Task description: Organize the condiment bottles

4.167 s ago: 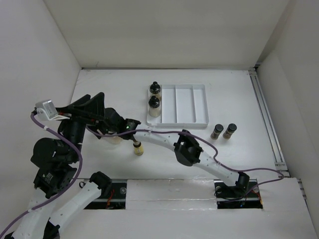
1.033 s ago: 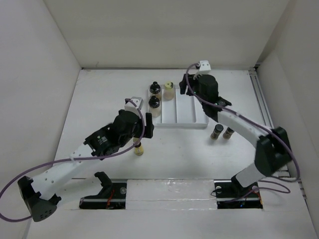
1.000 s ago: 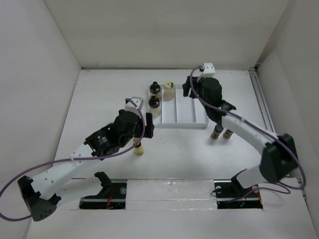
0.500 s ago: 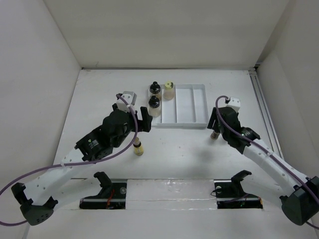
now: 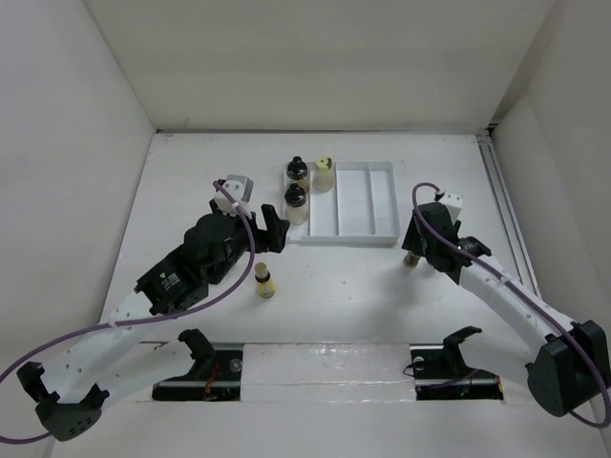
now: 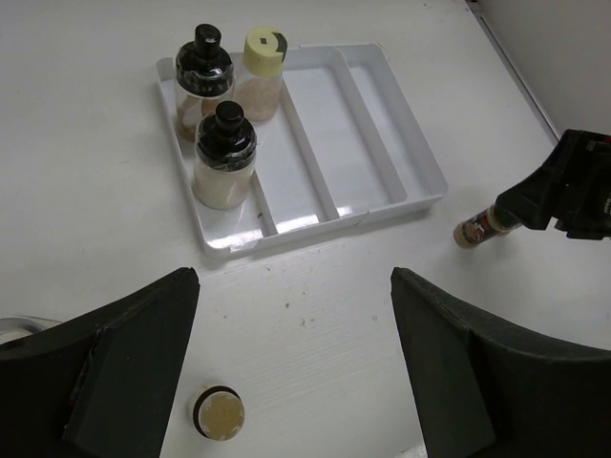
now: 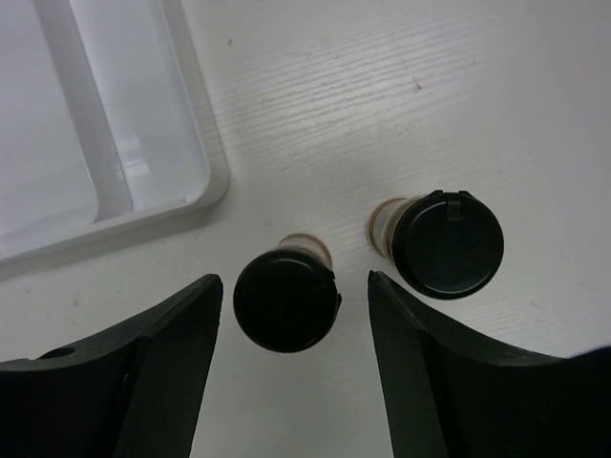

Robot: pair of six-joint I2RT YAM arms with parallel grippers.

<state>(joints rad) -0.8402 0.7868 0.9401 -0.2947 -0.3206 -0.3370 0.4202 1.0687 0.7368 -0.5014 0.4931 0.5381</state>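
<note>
My left fingers (image 6: 143,363), two blunt matte-black wedges, stand spread wide above the white, faintly grained surface (image 6: 382,315) with nothing between them. At 12 o'clock from them lies the glossy white moulded plastic tray (image 6: 391,181) with raised dividers. In its 9 o'clock compartment stand the near black-capped clear bottle (image 6: 224,157) and the far black-capped clear bottle (image 6: 201,81), both round, knob-topped and pale inside. At 3 o'clock of the far one stands a stubby bottle with a flat pale-yellow cap (image 6: 263,67). A small yellowish bottle with a black-ringed top (image 6: 219,415) stands loose on the surface at 6 o'clock of the tray. My right fingers (image 7: 143,382) are open too, straddling the smooth black cap of one dark cylindrical bottle (image 7: 286,301) without touching it. Its twin dark bottle (image 7: 447,243) stands just beside it, outside the fingers. That makes six bottles. From above, my right wrist hides most of the dark pair. A clear sliver at the left wrist view's 8 o'clock edge is cut off beyond telling.
</note>
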